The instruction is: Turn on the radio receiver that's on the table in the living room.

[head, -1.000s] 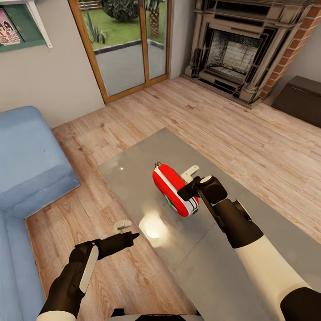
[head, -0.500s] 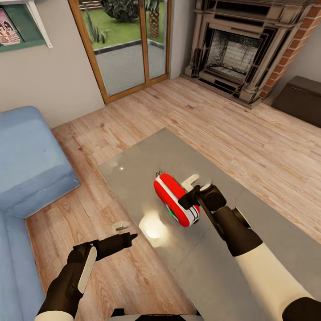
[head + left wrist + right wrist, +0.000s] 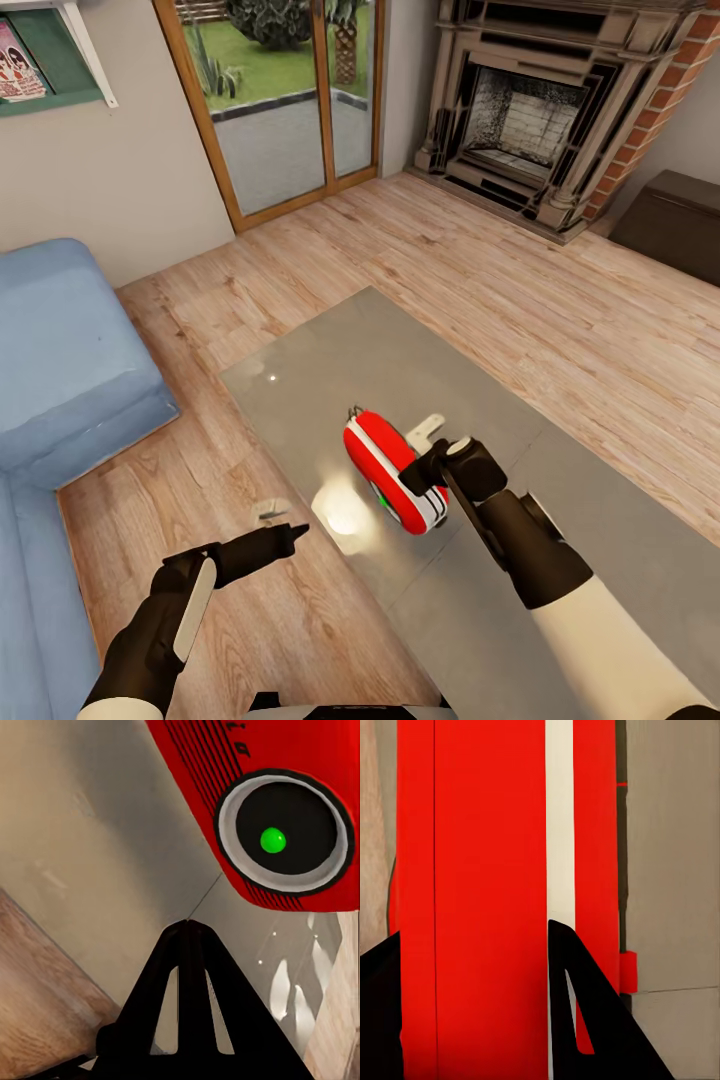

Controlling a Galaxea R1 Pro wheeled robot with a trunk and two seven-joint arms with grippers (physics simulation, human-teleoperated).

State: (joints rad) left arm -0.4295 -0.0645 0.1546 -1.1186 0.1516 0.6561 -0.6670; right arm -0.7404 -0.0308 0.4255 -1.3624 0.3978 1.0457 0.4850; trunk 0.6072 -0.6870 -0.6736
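Red rounded radio receiver [image 3: 388, 470] held above glossy grey table [image 3: 330, 360], right fingers [image 3: 418, 468] gripping.

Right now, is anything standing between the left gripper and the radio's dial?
Nothing visible. The left gripper, jaws together, points across bare table toward the radio receiver, whose round dial with its green dot faces it unobstructed.
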